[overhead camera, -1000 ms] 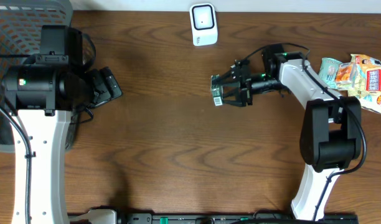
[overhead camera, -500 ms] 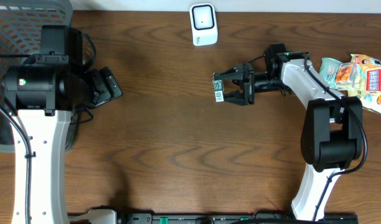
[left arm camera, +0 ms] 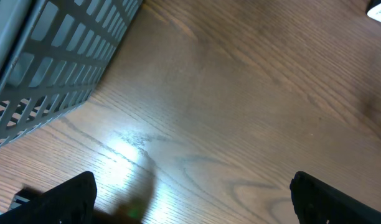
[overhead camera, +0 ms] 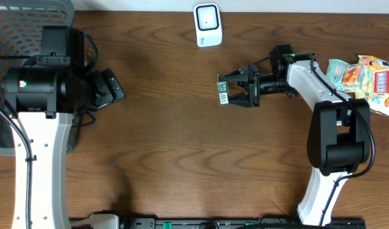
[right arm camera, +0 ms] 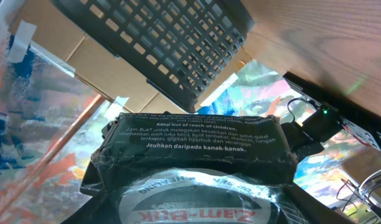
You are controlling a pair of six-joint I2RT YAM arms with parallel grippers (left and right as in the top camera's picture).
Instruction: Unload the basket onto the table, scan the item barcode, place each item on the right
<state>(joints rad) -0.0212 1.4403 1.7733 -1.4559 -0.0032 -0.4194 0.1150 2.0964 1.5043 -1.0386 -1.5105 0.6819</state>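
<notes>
Right hand (overhead camera: pixel 225 91) holds packet (overhead camera: pixel 222 97) crosswise — barcode up

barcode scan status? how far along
Done: the right tool is shut on the Zam-Buk pack, lifted off the table. In hand: pack held mid-table, apart from the white scanner at the far edge. To do: present its barcode to the scanner. The left tool is open, idle by the basket.

A mock shop checkout — barcode scanner (overhead camera: pixel 207 25), grey mesh basket (overhead camera: pixel 16 25), snack packets (overhead camera: pixel 366 76) on a wooden table (overhead camera: pixel 182 140).
</notes>
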